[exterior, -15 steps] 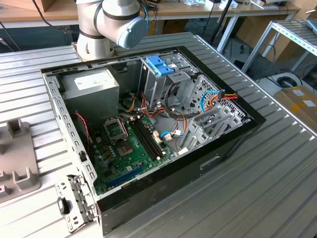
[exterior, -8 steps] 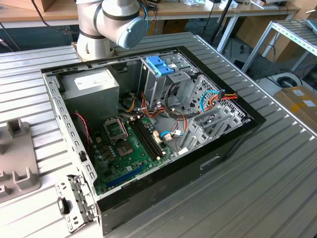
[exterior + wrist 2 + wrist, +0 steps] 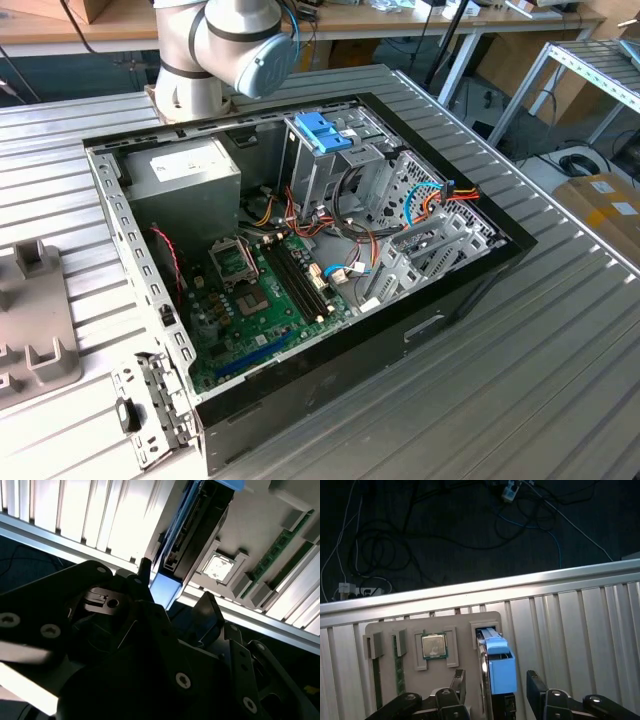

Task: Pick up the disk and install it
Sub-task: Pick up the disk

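My black two-finger gripper, jaws spread and unclenched, straddles the dark grey metal disk with its light blue plastic bracket, which stands on edge in a slot of the beige plastic holder, broad faces toward each jaw.

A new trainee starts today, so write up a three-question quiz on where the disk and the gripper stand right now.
1. True or false: the disk is already installed inside the computer case.
2. The disk stands on edge in a slot of: A) the grey holder tray; B) a cardboard box; C) the motherboard.
3. Fill in: in the first wrist view the gripper has one finger on each side of the disk, with gaps between, so it is ____ (open or shut).
Key: 1 false; 2 A; 3 open.
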You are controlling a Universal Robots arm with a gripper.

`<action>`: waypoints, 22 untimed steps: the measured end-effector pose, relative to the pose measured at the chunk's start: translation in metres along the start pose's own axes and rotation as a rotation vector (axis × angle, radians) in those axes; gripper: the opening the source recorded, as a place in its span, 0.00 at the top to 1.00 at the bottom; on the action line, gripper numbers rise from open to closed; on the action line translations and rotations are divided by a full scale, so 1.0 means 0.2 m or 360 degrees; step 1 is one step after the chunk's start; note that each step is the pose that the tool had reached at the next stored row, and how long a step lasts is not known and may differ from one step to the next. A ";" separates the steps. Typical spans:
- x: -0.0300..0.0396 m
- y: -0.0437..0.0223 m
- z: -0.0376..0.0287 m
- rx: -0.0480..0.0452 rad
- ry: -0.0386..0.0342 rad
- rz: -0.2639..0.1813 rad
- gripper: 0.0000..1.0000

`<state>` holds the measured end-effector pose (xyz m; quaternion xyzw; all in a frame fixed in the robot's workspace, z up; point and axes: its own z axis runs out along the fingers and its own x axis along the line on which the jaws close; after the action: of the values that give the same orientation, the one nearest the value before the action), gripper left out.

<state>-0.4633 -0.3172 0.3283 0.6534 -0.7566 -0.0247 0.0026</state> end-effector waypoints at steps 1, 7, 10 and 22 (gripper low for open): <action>0.000 0.000 0.005 0.0000 0.0000 -0.0002 0.40; 0.001 0.000 0.040 0.0000 0.0001 -0.0015 0.40; 0.002 0.001 0.057 -0.0001 0.0001 -0.0020 0.40; 0.002 0.008 0.113 -0.0001 0.0002 -0.0052 0.40</action>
<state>-0.4658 -0.3165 0.3057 0.6658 -0.7457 -0.0246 0.0030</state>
